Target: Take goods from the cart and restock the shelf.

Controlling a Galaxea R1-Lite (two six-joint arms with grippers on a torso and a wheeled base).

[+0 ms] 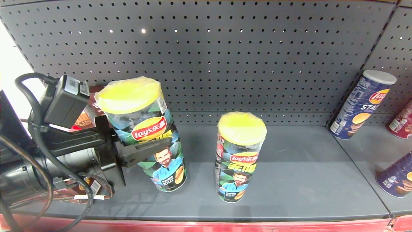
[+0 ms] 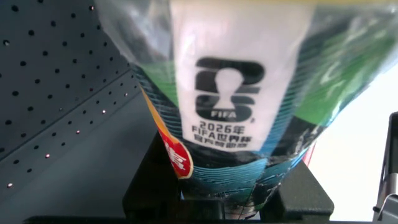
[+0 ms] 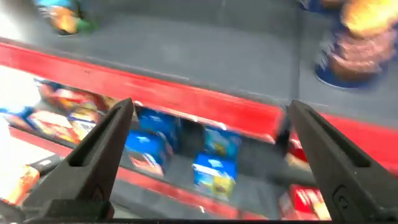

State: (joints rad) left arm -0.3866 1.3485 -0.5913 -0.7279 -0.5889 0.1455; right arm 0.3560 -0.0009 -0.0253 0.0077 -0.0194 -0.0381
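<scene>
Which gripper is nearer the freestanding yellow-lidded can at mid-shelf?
Left. The left gripper holds a second can beside the freestanding can; the right gripper hangs open before the shelf's red edge.

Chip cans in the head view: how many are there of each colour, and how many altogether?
Green cans: 2
Blue cans: 2
Red can: 1
Total: 5
</scene>
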